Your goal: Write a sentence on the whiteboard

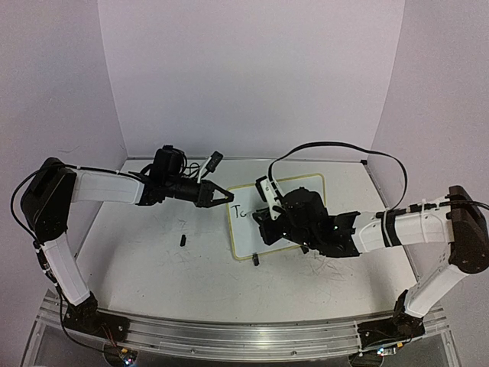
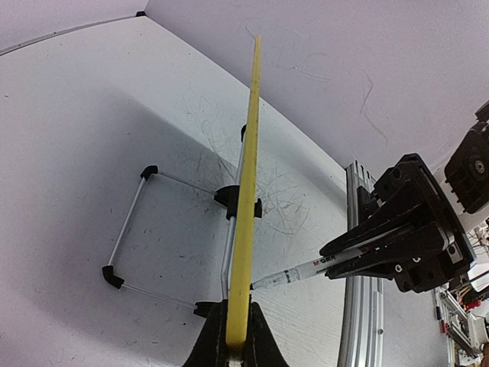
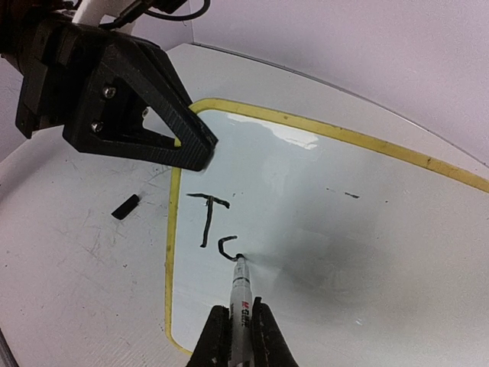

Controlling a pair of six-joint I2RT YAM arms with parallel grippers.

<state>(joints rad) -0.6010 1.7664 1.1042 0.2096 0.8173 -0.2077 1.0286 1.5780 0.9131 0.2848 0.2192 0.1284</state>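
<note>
The whiteboard (image 1: 244, 235) stands tilted on the table, its yellow rim (image 2: 248, 168) seen edge-on in the left wrist view. My left gripper (image 1: 227, 196) is shut on the rim at the board's upper left corner (image 2: 237, 307); it also shows in the right wrist view (image 3: 195, 147). My right gripper (image 1: 267, 219) is shut on a white marker (image 3: 243, 294) whose tip touches the board face (image 3: 344, 229). The sentence (image 3: 208, 218) shows only a black "T" and a half-drawn curve beside it. The marker also shows in the left wrist view (image 2: 306, 269).
A black marker cap (image 1: 183, 240) lies on the table left of the board, also in the right wrist view (image 3: 126, 206). A wire stand (image 2: 126, 245) props the board from behind. A black clip foot (image 1: 255, 261) sits at its near edge. Walls close off the back and sides.
</note>
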